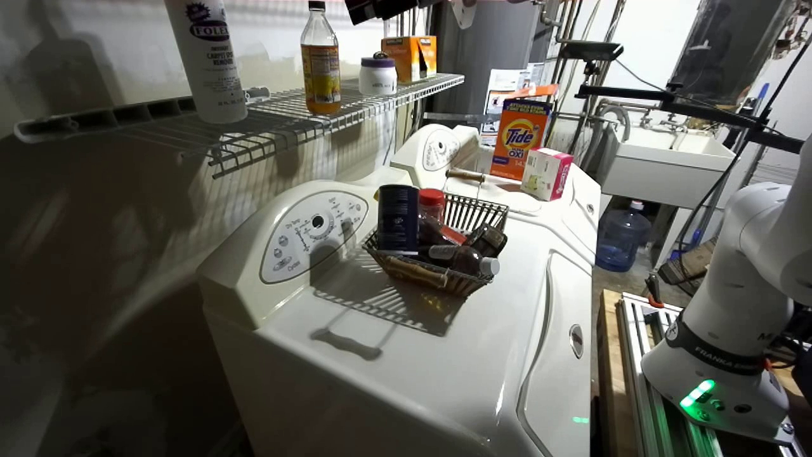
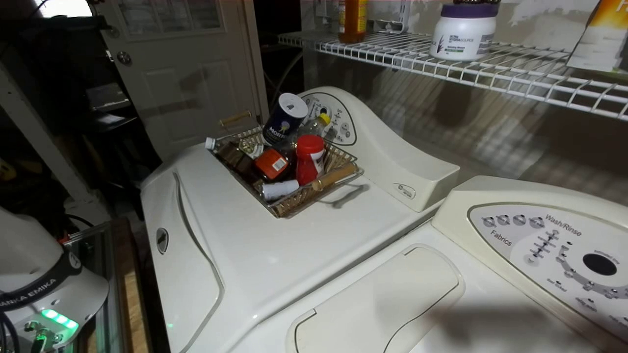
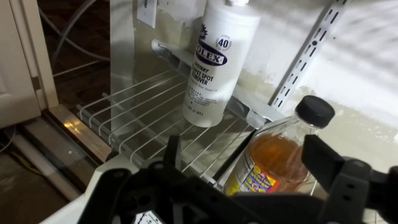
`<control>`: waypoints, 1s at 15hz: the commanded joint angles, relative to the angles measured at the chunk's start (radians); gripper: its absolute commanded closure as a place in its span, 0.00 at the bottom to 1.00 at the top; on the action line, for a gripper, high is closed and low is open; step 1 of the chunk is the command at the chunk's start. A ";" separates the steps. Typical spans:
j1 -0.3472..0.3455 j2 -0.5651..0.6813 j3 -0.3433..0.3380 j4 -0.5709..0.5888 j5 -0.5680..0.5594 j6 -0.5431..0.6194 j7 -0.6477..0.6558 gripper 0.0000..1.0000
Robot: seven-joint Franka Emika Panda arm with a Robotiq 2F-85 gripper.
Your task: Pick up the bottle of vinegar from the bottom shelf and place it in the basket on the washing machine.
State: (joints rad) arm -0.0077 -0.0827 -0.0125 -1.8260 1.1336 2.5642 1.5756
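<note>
The vinegar bottle [image 1: 321,71], amber with a black cap, stands upright on the white wire shelf [image 1: 298,136]. In an exterior view only its lower part [image 2: 353,22] shows, above the shelf's front lip [image 2: 490,81]. In the wrist view my gripper [image 3: 244,149] is open, with the bottle [image 3: 276,158] between its fingers, closer to the right finger; its base is hidden. A dark part of my gripper [image 1: 384,7] shows at the top edge. The basket [image 1: 476,212], full of items, stands on a white machine [image 1: 495,362]; it also shows here [image 2: 294,201].
A tall white Folex bottle [image 1: 212,70] stands behind on the shelf, also in the wrist view [image 3: 217,68]. A purple-lidded jar [image 1: 378,77] and orange box [image 1: 406,57] share the shelf. A second machine [image 2: 530,284] marked Wash/Rinse adjoins, with a Tide box [image 1: 519,139].
</note>
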 commanded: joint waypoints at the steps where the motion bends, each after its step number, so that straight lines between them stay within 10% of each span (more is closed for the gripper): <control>1: 0.001 0.087 -0.004 0.109 0.133 0.022 -0.043 0.00; 15: -0.008 0.270 0.005 0.289 0.388 0.091 -0.160 0.00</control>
State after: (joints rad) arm -0.0124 0.1360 -0.0143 -1.6049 1.4576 2.6305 1.4540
